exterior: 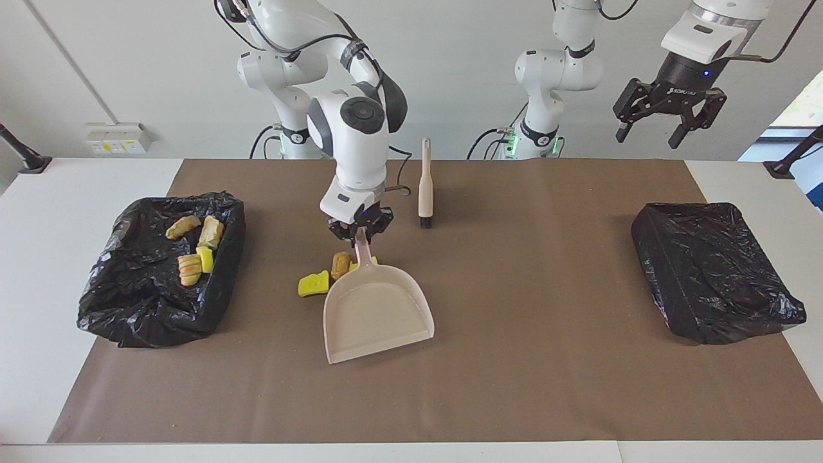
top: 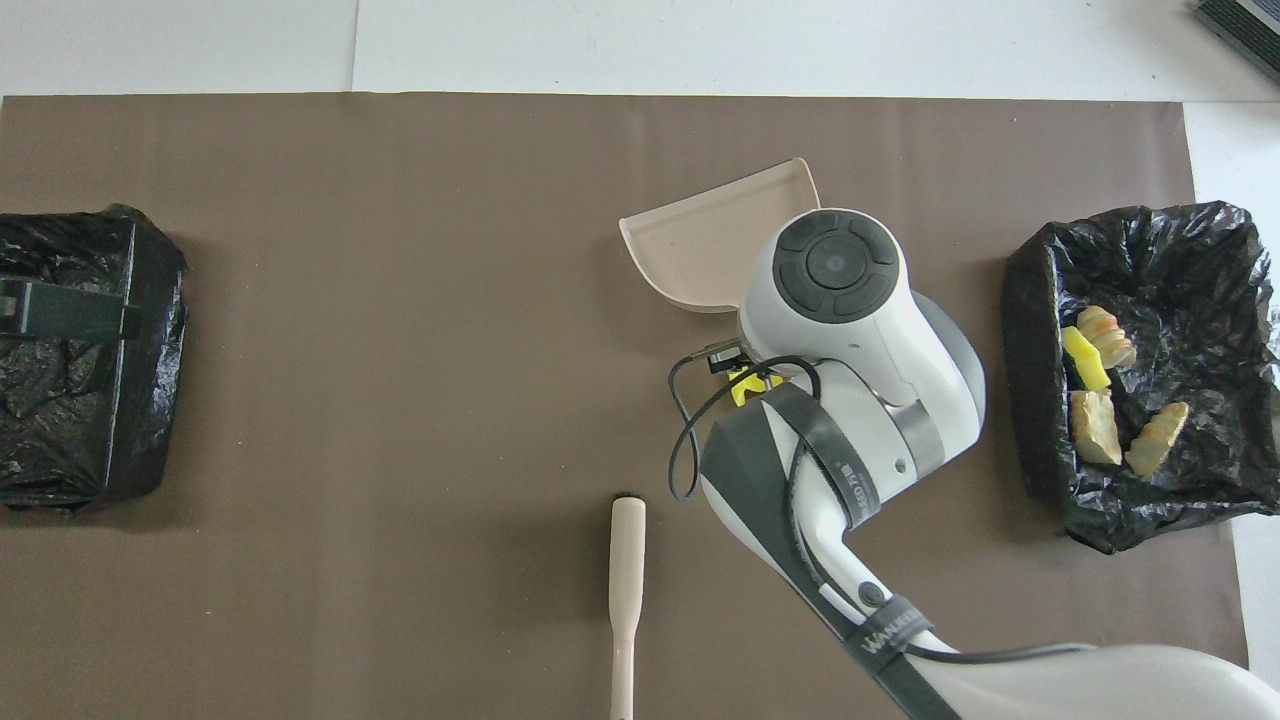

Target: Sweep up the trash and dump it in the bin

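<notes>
Right gripper [exterior: 357,233] clamped low at mid-table; left gripper [exterior: 669,122] hangs raised, fingers spread.

I see a matt beige plastic dustpan [exterior: 378,313] held over matt brown paper [exterior: 514,386]. The bin liners [exterior: 714,270] look glossy, crinkled black plastic.
</notes>
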Tool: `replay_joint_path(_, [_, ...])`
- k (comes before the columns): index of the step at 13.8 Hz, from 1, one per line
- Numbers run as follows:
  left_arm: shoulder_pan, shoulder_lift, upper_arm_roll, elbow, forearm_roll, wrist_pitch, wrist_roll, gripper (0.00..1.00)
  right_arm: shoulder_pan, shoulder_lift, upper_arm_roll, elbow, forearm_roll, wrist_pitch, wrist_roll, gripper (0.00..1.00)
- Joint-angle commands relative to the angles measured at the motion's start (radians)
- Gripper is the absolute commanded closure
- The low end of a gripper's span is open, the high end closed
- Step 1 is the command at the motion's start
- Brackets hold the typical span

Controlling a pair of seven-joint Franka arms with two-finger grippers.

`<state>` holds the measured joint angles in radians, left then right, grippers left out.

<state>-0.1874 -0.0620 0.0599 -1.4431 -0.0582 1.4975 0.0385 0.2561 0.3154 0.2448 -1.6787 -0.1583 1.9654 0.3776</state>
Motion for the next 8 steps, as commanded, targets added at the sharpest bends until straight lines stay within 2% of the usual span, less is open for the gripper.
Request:
replay_joint_path(1, [0.006,0.007,-0.012,0.032,0.02,-0.046,0.026,0.0,0.084,0.155,-0.004,0.155,0.025,0.038,0.211,1.0])
replay_joint_path(5, [0.011,0.002,-0.012,0.027,0.017,-0.052,0.02,0.0,0.17,0.221,-0.004,0.162,0.032,0.151,0.36,1.0])
replay_joint_path(6, [0.014,-0.001,-0.011,0.026,0.017,-0.051,0.02,0.0,0.175,0.224,-0.004,0.153,0.033,0.203,0.38,1.0])
replay_joint_path(8, [0.019,-0.002,-0.011,0.021,0.017,-0.051,0.018,0.0,0.164,0.229,-0.004,0.137,0.045,0.231,0.382,0.99])
